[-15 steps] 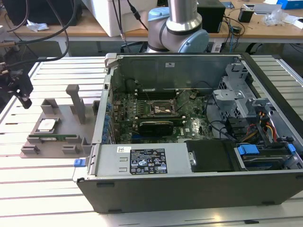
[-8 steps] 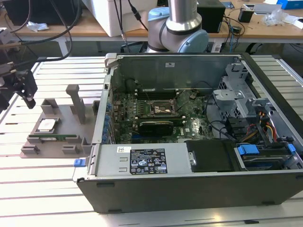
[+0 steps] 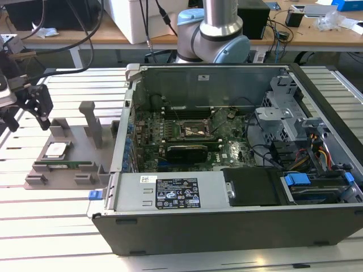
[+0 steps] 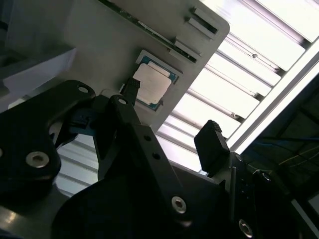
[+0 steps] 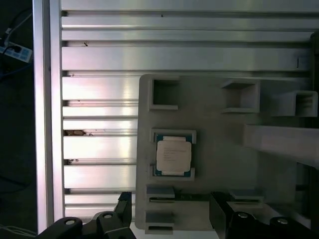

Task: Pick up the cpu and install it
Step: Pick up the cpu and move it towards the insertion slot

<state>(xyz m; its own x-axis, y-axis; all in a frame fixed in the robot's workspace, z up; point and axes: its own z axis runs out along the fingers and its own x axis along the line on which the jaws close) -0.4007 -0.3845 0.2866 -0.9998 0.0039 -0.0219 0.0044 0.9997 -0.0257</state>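
The cpu (image 3: 57, 150), a small square chip with a silver top and a green edge, lies flat in a recess of a grey holder plate (image 3: 63, 135) at the exterior view's left, outside the computer case. Both wrist views show the cpu (image 4: 154, 84) (image 5: 173, 155) in that seat. My gripper (image 3: 25, 120) hovers above and beside the plate, open, with nothing between its black fingers (image 4: 212, 139). Seen from the wrist, the gripper (image 5: 171, 206) (image 4: 172, 113) is apart from the chip. The black socket frame (image 3: 193, 130) sits on the motherboard inside the case.
The open computer case (image 3: 227, 226) takes up the middle and right of the slatted metal table (image 3: 51, 226). A long green memory stick (image 3: 67, 165) lies in the holder, next to a grey upright post (image 3: 91, 122). Cables and drive bays (image 3: 300, 164) crowd the case's right side.
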